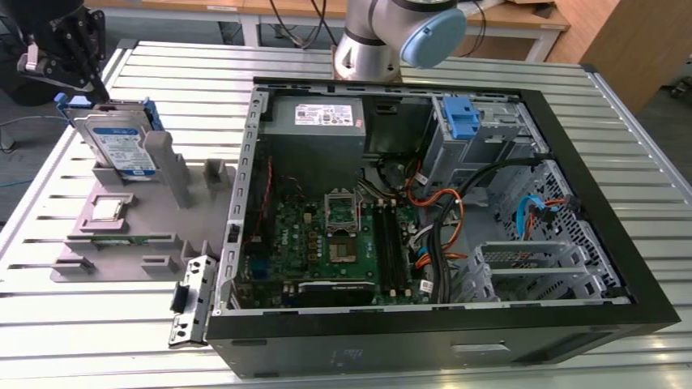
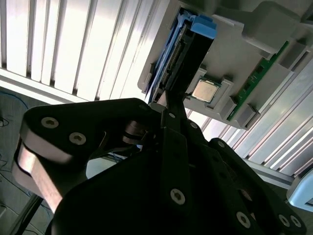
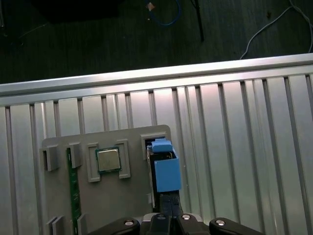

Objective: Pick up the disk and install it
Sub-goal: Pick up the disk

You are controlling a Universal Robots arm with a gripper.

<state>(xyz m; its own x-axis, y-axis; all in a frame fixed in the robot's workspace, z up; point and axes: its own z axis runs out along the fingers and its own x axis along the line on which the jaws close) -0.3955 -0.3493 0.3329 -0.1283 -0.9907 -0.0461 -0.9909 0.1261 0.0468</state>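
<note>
The disk [image 1: 119,142], a silver drive with a white-and-blue label in a blue carrier, stands on edge in a slot at the far end of the grey holder [image 1: 141,243], at the exterior view's left. My black gripper [image 1: 78,97] comes down onto its upper far corner. In both wrist views the fingers close in on the disk's edge [image 2: 183,54] [image 3: 164,171], with the gripper [image 2: 168,100] [image 3: 167,208] shut on it. The disk's lower end sits in the holder.
The holder also carries a processor chip [image 3: 107,160] and a green memory stick [image 3: 73,191]. The open computer case [image 1: 605,316] lies at the exterior view's right, with a power supply [image 1: 324,117] and a blue bracket [image 1: 463,120] in its drive bay. The arm's base [image 1: 390,36] stands behind the case.
</note>
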